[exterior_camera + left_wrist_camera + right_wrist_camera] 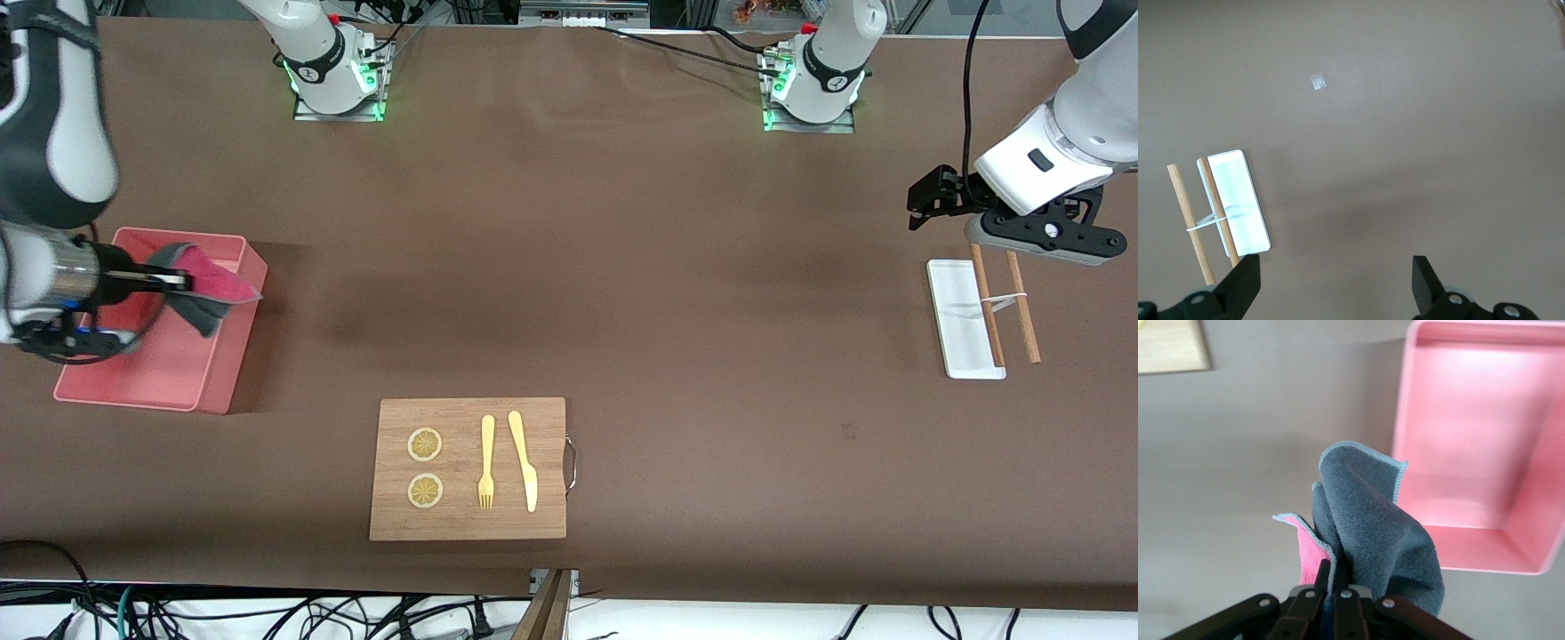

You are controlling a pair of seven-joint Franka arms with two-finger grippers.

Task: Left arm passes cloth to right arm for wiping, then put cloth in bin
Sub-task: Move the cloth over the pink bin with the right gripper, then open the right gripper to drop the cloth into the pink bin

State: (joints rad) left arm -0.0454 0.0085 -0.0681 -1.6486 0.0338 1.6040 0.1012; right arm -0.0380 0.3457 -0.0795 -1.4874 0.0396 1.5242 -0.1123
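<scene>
The right gripper (182,282) hangs over the pink bin (222,373), its fingers (1319,577) clamped on the cloth (206,289), which dangles above the bin's opening. The left gripper (920,203) waits with fingers (1426,279) apart above the tabletop (676,293) near the white tray (956,320) and two wooden sticks (1022,307).

A robotics lab: two arm bases (336,76) bolted to a brown-covered worktop (622,267), cables (267,613) tangled along the frame's bottom.
</scene>
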